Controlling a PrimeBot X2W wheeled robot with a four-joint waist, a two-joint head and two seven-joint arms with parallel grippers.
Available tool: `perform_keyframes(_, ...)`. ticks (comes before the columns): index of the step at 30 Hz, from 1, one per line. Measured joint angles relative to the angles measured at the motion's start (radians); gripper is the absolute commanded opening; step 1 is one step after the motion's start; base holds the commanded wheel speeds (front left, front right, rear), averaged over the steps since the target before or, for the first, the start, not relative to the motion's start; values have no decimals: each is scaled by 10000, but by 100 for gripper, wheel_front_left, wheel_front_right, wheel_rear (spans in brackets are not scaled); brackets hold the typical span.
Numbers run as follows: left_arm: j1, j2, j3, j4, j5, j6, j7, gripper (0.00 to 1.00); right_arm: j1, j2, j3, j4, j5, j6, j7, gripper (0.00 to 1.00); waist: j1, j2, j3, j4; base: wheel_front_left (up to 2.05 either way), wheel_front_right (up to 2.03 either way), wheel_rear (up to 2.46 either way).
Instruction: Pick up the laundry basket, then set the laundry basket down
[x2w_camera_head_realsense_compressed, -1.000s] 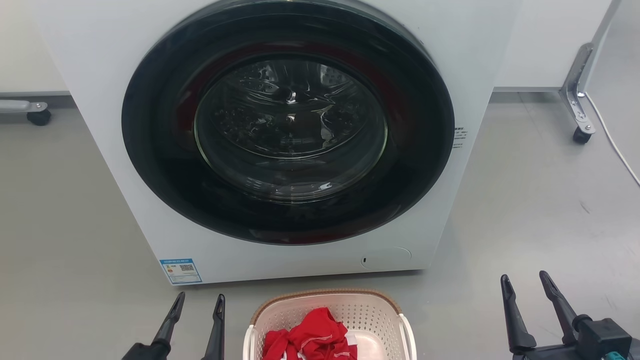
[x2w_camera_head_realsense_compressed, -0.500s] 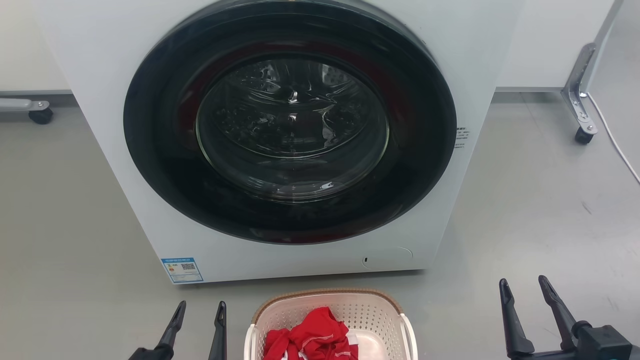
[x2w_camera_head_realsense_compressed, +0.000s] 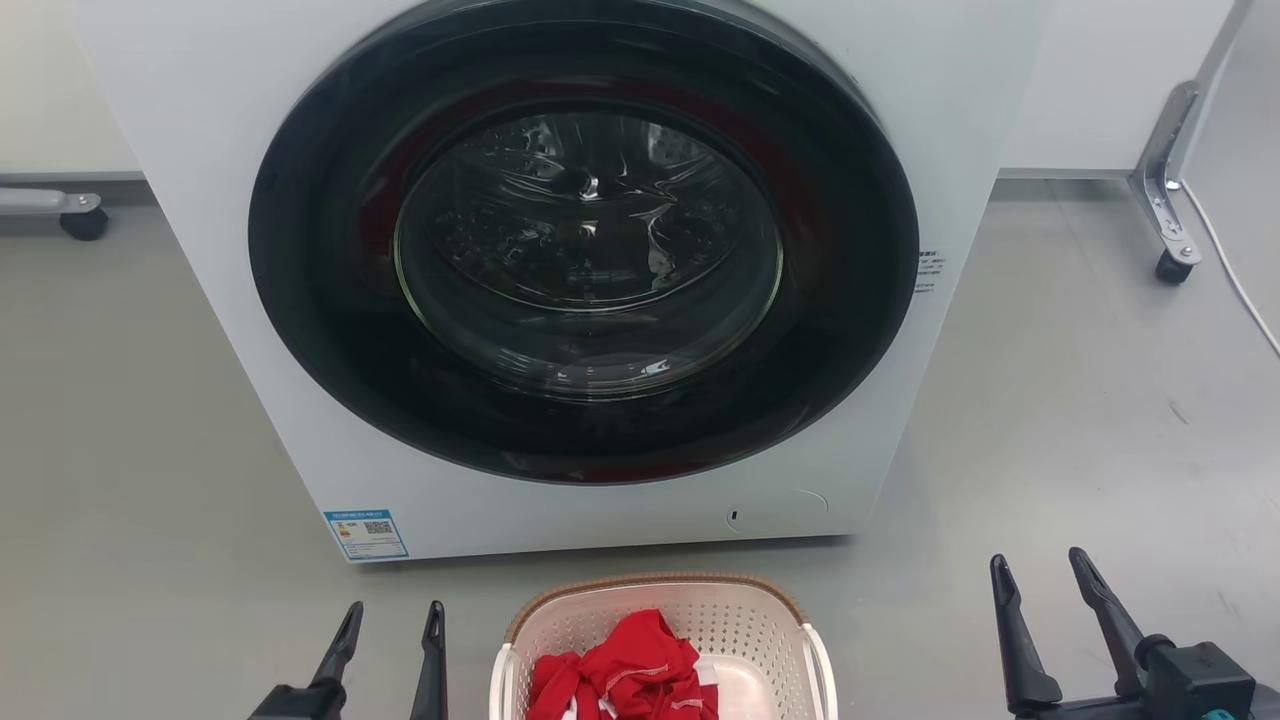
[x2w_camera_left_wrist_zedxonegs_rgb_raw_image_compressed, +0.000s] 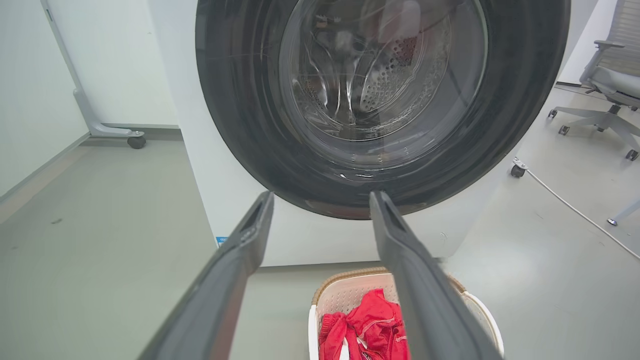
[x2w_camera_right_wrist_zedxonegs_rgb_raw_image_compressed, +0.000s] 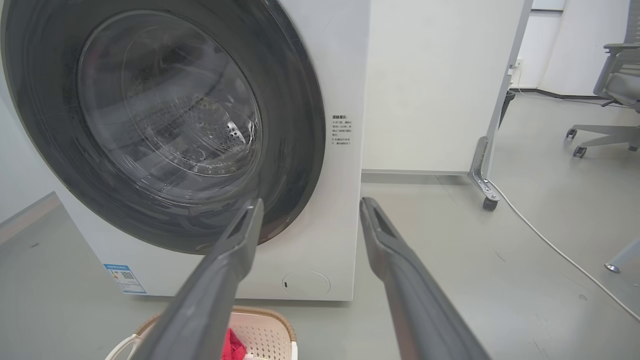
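The laundry basket (x2w_camera_head_realsense_compressed: 655, 581) is cream-white plastic. Its walls are pierced with rows of small holes, and a brown woven-look band runs round its rounded rim. A white loop handle stands out on each flank, one at the basket's 9 o'clock and one at its 3 o'clock in the head view. It sits upright on the grey floor (x2w_camera_head_realsense_compressed: 120, 450) with its mouth facing up, at 6 o'clock in the head view. Just past its 12 o'clock side is the white washer (x2w_camera_head_realsense_compressed: 200, 250), with a strip of floor between them. One curved end faces the washer's dark round door (x2w_camera_head_realsense_compressed: 585, 240). The bottom edge of the view cuts off the near part, so I cannot tell for certain which way the long axis runs. A crumpled red garment (x2w_camera_head_realsense_compressed: 630, 665) with white trim lies inside, towards the basket's 9 o'clock side.

The left tool (x2w_camera_head_realsense_compressed: 393, 608) hangs at the basket's 9 o'clock, just beside it and not touching. It is released, its two dark fingers spread with nothing between them. The right tool (x2w_camera_head_realsense_compressed: 1037, 558) is at the basket's 3 o'clock, farther off over bare floor. It is also released and holds nothing. Both point towards 12 o'clock, at the washer.

A blue label (x2w_camera_head_realsense_compressed: 365, 534) is stuck on the washer's front at its 7 o'clock corner.
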Motion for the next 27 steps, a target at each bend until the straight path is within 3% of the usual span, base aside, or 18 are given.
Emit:
perform_keyframes(17, 95, -257, 426, -397, 848, -2, 570, 100, 9, 0, -33, -190, -130, 0, 431, 100, 0, 0, 69, 8, 0, 0, 0)
perform_keyframes(18, 94, -268, 433, -362, 869, -4, 579, 0, 10, 13, -21, -142, -125, 2, 430, 0, 0, 0, 71, 9, 0, 0, 0)
perform_keyframes(27, 255, -332, 512, 115, 537, -111, 644, 0, 199, 265, -119, 334, 236, 109, 520, 0, 0, 0, 86, -3, 0, 0, 0)
